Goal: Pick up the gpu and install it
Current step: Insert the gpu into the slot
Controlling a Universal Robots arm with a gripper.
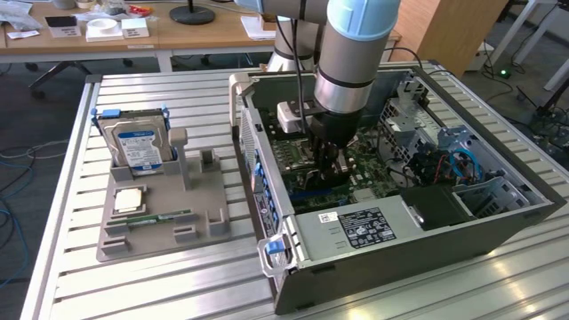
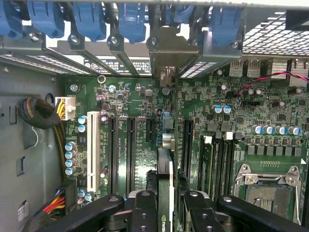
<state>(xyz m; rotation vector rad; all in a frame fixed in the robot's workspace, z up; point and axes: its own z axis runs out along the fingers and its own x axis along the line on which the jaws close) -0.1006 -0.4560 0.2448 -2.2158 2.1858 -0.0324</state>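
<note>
Green board seen edge-on: the gpu is clamped in the gripper, over a motherboard slot inside the case. If off line, its contacts could miss the slot (or its bracket could snag the rear wall). Room is tight, with neighbouring slots and blue latches close by.

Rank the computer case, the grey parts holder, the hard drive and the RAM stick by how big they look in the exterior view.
Largest to smallest:
1. computer case
2. grey parts holder
3. hard drive
4. RAM stick
No two look close enough to tie.
</note>
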